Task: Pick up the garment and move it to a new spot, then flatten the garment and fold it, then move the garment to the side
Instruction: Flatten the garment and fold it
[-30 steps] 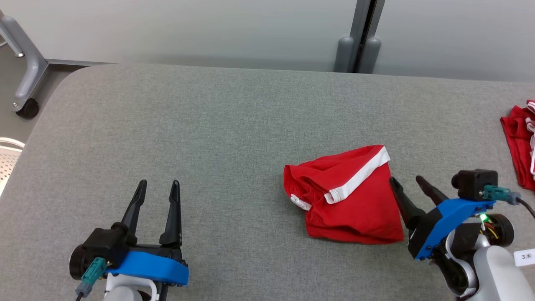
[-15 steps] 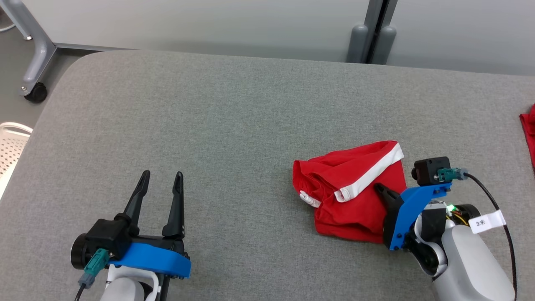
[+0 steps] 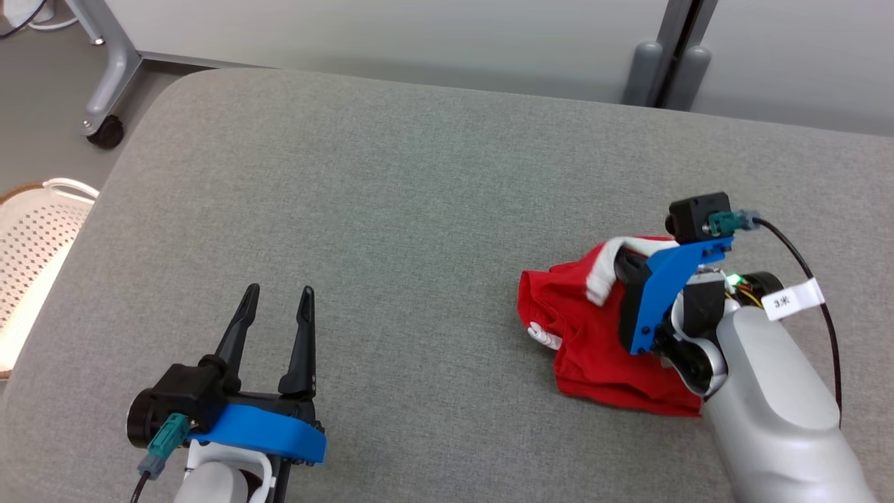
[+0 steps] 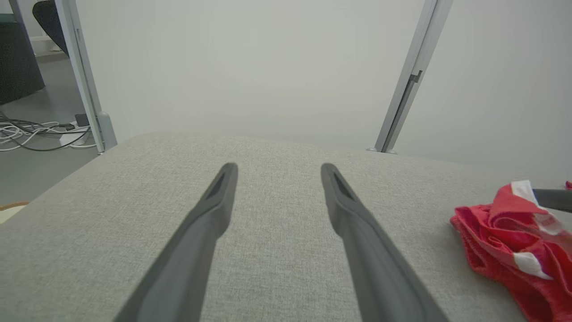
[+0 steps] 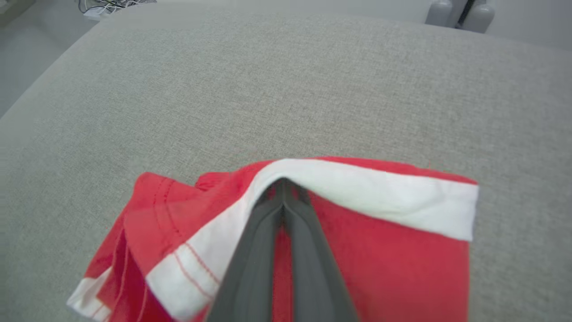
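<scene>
Your right gripper (image 5: 282, 187) is clamped on the white band (image 5: 371, 190) of the red garment (image 3: 594, 349), which lies crumpled right of the tabletop's (image 3: 391, 195) middle, toward the front. Expect it to be light, limp and stretchy, likely to droop and bunch, so the band is probably your firmest hold. Your left gripper (image 3: 279, 292) hangs spread and empty at the front left. The grey cloth top looks grippy. A white basket (image 3: 35, 230) stands off the left edge.

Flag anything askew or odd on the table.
Only the red garment stands out: it lies bunched toward the right of the table, its white band draped over the shut right gripper pinching it. Nothing looks spilled or damaged.
</scene>
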